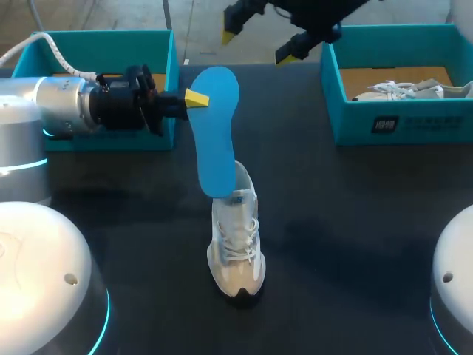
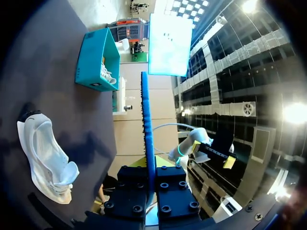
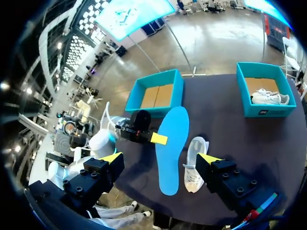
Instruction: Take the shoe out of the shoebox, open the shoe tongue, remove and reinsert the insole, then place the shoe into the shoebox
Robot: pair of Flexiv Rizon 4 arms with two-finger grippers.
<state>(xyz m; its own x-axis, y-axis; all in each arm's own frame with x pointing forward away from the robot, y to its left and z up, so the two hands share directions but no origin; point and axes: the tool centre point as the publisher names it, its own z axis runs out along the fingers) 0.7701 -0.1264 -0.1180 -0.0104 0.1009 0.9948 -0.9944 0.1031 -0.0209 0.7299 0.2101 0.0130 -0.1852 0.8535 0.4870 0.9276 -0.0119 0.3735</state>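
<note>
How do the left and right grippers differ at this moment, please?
The left gripper is shut on the blue insole, held high above the table. The right gripper is open and holds nothing. The left gripper is beside the empty left shoebox, while the right gripper hangs by the right shoebox, which holds another shoe. Both have yellow-tipped fingers.
</note>
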